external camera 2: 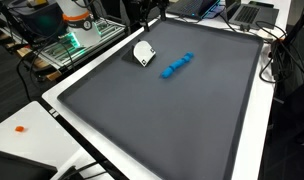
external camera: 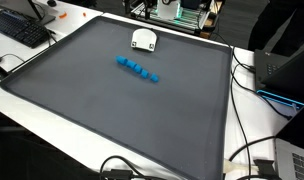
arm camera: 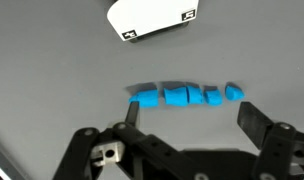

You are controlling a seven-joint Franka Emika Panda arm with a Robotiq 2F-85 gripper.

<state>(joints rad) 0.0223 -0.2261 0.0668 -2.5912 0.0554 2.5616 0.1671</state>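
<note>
Looking down through the wrist view, you have the gripper spread wide. Its two dark fingers stand well apart with nothing between them. The blue blocks lie in a short row just off the fingertips at 12 o'clock. The row runs from 9 to 3 o'clock across the picture, and neither finger touches it. The pieces sit close side by side, with the one at the 3 o'clock end slightly apart from its neighbour. Farther out, at 11 o'clock from the row, the white box carries small black-and-white markers on its edge. It lies apart from the blocks and is cut off by the top of the frame.

In an exterior view the blue blocks rest on the grey mat, with the white box near them at 12 o'clock. A keyboard sits off the mat at 10 o'clock and cables trail along the 3 o'clock edge. In an exterior view from another side, the blue blocks lie slantwise on the grey mat, and the white box is near them at 10 o'clock.
</note>
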